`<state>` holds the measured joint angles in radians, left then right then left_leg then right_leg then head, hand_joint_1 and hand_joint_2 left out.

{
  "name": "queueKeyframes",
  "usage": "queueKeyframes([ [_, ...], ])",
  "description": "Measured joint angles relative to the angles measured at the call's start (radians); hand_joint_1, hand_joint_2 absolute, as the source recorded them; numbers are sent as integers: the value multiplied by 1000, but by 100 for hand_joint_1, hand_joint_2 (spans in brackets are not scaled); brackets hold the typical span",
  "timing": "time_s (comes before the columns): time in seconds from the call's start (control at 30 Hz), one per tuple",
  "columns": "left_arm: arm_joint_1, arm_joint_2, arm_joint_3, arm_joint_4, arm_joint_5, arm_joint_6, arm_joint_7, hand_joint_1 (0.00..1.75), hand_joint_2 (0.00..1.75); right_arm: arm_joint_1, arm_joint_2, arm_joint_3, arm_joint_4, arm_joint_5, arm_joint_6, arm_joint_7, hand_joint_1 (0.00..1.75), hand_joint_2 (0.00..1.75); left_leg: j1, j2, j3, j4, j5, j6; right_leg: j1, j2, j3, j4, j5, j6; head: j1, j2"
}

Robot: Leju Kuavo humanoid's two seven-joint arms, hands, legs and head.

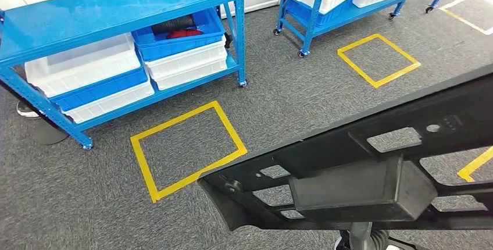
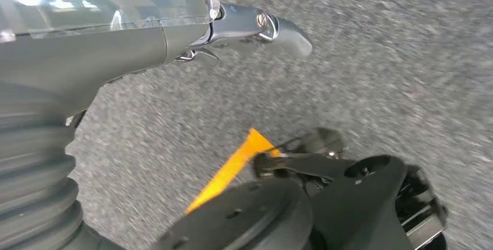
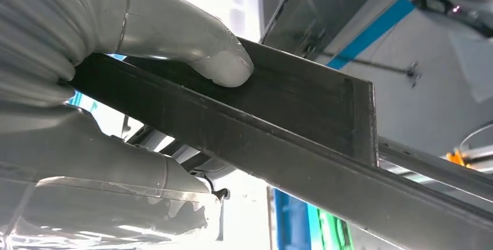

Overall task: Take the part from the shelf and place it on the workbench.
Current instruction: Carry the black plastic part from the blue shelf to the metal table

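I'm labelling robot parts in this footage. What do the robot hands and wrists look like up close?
The left robot hand has a grey ribbed cover, a glossy clear film over the grey shell, and a silvery metal finger tip with a screw. The right robot hand shows the same ribbed grey cover and a thick, smooth, light-grey thumb.

Warehouse: blue shelving [image 1: 104, 23], bins [image 1: 174, 40], floor tape [image 1: 186, 148].

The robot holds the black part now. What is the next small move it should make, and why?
Probably keep the right hand clamped and carry the black part on toward the workbench. The part is already off the blue shelf and hangs over grey carpet, with no workbench visible ahead, so releasing here would drop it.
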<state>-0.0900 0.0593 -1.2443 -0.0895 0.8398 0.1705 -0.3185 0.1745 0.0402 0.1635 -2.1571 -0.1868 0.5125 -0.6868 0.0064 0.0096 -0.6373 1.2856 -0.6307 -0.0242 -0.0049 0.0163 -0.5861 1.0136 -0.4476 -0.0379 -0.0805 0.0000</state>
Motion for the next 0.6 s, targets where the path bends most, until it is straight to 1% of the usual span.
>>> queueKeyframes([
  [0.03,-1,-1,0,0,13,0,-1,0,175,-1,0,-4,5,-3,-4,1,175,175,1,-1,4,-8,18,-1,0,12,0,3,0,1,0,0],
  [0.07,-1,-1,0,0,20,1,-1,0,175,-4,0,-6,10,-7,-8,3,175,175,4,-5,26,-55,53,-1,-1,26,-1,6,0,2,0,0],
  [0.1,-1,-1,-1,0,22,4,-1,0,175,-8,0,-8,16,-12,-11,5,175,175,8,-19,56,-123,90,0,-2,39,-2,11,-1,5,0,0],
  [0.13,-1,-1,-1,0,22,8,-1,0,175,-15,0,-10,23,-19,-13,9,175,175,11,-44,84,-188,115,1,-2,51,-5,16,-1,10,0,0],
  [0.17,-1,-2,-1,0,22,13,-2,0,175,-22,0,-11,31,-26,-16,15,175,175,14,-68,102,-235,130,2,-2,63,-11,20,-1,16,0,0],
  [0.2,0,-2,-1,0,22,18,-3,0,175,-31,0,-13,39,-33,-19,22,175,175,14,-85,109,-258,132,5,-3,73,-18,23,2,23,0,0],
  [0.23,1,-3,-1,0,22,23,-4,0,175,-39,0,-15,49,-40,-21,29,175,175,12,-91,109,-262,129,8,-4,84,-24,23,7,31,0,0],
  [0.27,1,-4,-1,0,22,26,-5,0,175,-46,0,-18,58,-45,-22,34,175,175,12,-82,108,-265,132,14,-6,95,-29,22,12,40,0,0],
  [0.3,1,-6,-1,0,22,28,-5,0,175,-51,-1,-22,68,-49,-22,37,175,175,12,-71,108,-269,137,21,-8,94,-33,23,13,46,0,0],
  [0.33,0,-8,-1,0,22,29,-6,0,175,-56,-1,-26,76,-52,-22,39,175,175,13,-60,109,-273,142,28,-8,78,-41,35,6,51,0,0],
  [0.37,-1,-9,-1,0,22,30,-7,0,175,-61,-2,-30,82,-54,-21,40,175,175,14,-48,109,-278,146,35,-8,55,-54,61,-11,56,0,0],
  [0.4,-1,-10,-1,0,22,31,-7,0,175,-66,-2,-32,88,-55,-21,40,175,175,14,-35,108,-280,148,39,-9,26,-78,110,-39,59,0,0],
  [0.43,0,-10,-1,0,22,31,-8,0,175,-71,-3,-33,93,-56,-21,39,175,175,12,-23,107,-281,149,42,-9,5,-109,174,-72,64,0,0],
  [0.47,2,-10,-1,0,22,32,-8,0,175,-75,-3,-33,99,-56,-21,39,175,175,10,-9,106,-281,149,42,-10,-4,-139,238,-98,68,0,0],
  [0.5,3,-10,-1,0,22,33,-8,0,175,-76,-3,-33,105,-57,-21,39,175,175,8,4,105,-280,149,43,-12,-9,-161,284,-111,71,0,0],
  [0.53,4,-11,-1,0,22,33,-8,0,175,-76,-4,-34,111,-57,-21,40,175,175,8,17,105,-280,148,42,-12,-12,-163,292,-104,72,0,0],
  [0.57,3,-11,-1,0,22,33,-8,0,175,-77,-4,-34,116,-57,-21,40,175,175,7,28,106,-280,147,41,-12,-16,-144,260,-81,72,0,0],
  [0.6,2,-12,-1,0,22,33,-8,0,175,-78,-5,-35,119,-57,-21,40,175,175,7,39,108,-280,145,39,-11,-27,-107,195,-49,69,0,0],
])
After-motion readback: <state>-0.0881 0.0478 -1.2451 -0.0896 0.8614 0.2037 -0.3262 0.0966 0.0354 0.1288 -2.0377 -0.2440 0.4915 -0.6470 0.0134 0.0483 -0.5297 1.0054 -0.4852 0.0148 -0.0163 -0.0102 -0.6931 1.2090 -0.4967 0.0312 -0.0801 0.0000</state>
